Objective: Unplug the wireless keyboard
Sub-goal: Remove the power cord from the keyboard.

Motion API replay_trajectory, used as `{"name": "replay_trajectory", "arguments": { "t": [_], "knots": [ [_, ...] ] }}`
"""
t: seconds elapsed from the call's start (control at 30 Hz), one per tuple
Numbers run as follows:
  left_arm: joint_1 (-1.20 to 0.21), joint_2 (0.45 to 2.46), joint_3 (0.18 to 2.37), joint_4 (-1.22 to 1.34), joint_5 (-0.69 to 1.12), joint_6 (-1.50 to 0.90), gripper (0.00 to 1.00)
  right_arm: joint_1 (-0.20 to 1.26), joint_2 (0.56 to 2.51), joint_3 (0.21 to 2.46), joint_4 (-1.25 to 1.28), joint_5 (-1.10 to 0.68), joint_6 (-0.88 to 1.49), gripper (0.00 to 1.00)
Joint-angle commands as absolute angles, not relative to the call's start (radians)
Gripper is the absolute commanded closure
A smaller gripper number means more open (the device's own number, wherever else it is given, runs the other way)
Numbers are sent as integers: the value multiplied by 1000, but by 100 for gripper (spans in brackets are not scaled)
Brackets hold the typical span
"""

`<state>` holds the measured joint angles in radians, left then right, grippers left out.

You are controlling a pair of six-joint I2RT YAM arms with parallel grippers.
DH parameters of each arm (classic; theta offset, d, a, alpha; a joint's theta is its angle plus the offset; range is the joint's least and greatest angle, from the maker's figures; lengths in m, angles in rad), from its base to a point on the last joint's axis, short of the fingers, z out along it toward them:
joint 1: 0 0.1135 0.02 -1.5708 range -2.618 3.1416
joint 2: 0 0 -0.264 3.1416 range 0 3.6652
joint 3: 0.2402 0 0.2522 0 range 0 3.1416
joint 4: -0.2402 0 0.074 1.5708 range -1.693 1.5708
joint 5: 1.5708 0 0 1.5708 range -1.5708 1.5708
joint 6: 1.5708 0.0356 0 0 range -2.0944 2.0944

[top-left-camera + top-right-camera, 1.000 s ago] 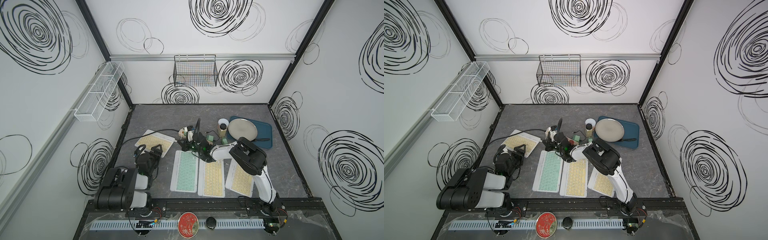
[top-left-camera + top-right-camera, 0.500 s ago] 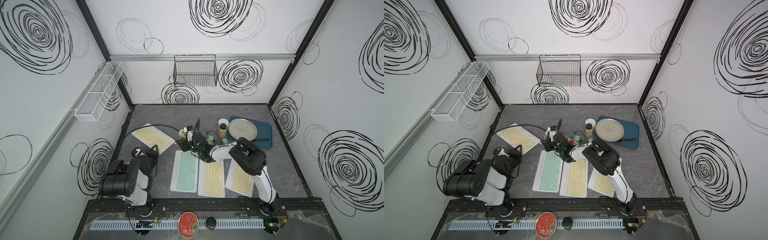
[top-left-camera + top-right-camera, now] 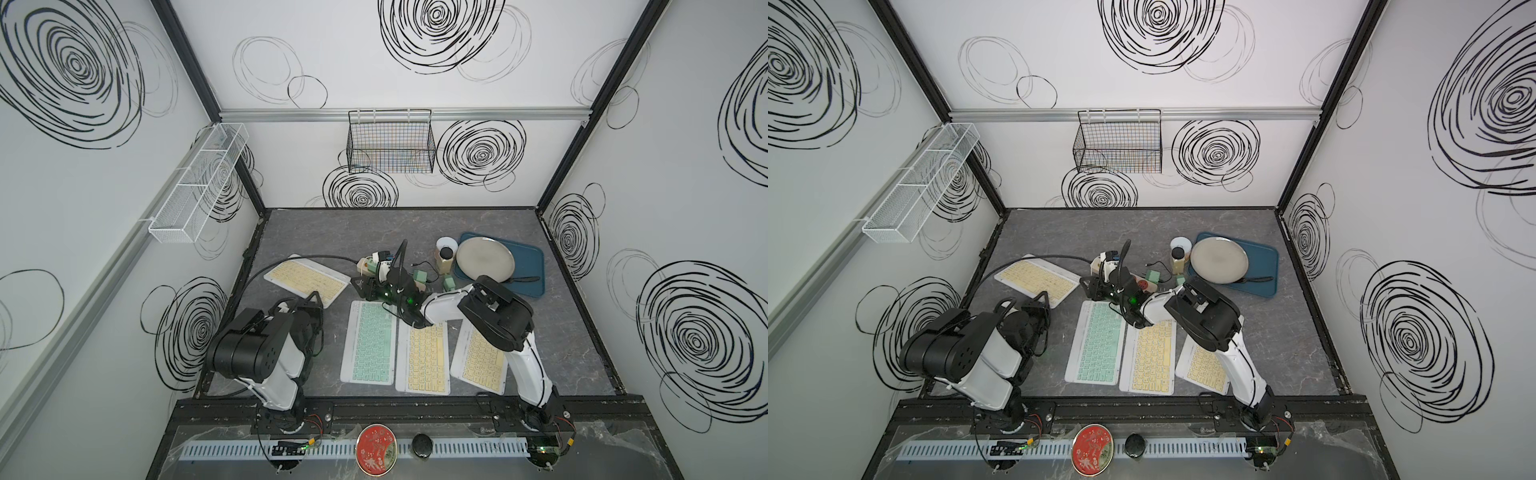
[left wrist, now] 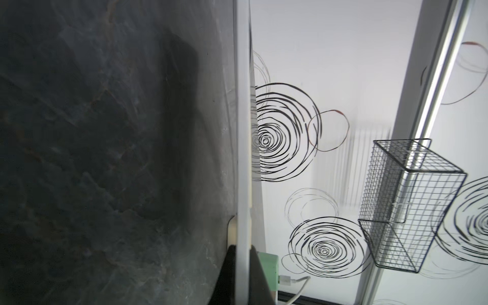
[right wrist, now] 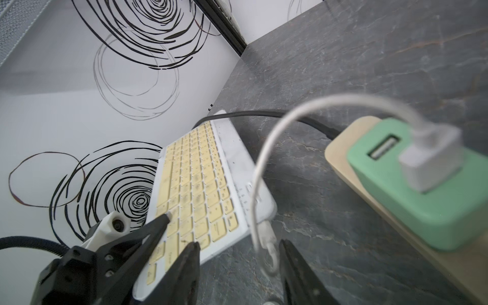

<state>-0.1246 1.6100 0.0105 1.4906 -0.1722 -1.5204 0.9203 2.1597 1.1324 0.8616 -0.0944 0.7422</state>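
My right pincer (image 5: 239, 244) stands half open, and the cable's small plug (image 5: 267, 235) sits between its jaws, just beside the wireless keyboard (image 3: 305, 279) and, I judge, still in its socket. My left pincer (image 4: 243, 247) is clamped on that keyboard's near corner, at the left of the table (image 3: 561, 340). To finish cleanly I should close the right jaws on the plug and pull it out straight, so the white loop running to the green charger (image 5: 412, 200) does not snag, while the left grips firm. The grey stone-look top also carries a green keyboard (image 3: 370, 345) and 2 yellow ones, and a blue tray (image 3: 532, 259) with a plate (image 3: 485, 259). White walls with black swirls close 3 sides; a wire basket (image 3: 390, 141) hangs on the back one
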Motion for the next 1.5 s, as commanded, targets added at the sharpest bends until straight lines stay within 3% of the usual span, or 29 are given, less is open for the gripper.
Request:
{"name": "replay_trajectory", "arguments": {
  "t": [0.0,0.27,0.43,0.63,0.8,0.87,1.07,1.47],
  "knots": [
    [-159,1535,-137,1743,-285,-1576,100,935,2113,1094,950,-43,780,47],
    [-209,1415,-140,1675,-367,-1594,100,975,2086,1037,1149,-65,810,28],
    [-220,1265,-147,1532,-395,-1594,100,980,2113,1071,1233,-91,892,27],
    [-262,952,-134,1171,-473,-1562,100,970,2149,1109,1320,-79,946,27],
    [-282,652,-41,597,-541,-1566,100,965,2147,1117,1363,-80,959,28],
    [-283,593,-62,573,-558,-1575,100,966,2147,1122,1352,-78,961,28],
    [-288,590,-19,435,-536,-1606,100,963,2174,1132,1366,-78,1002,28],
    [-351,660,-21,508,-595,-1661,100,974,2224,1167,1235,9,1197,36]
  ]
}}
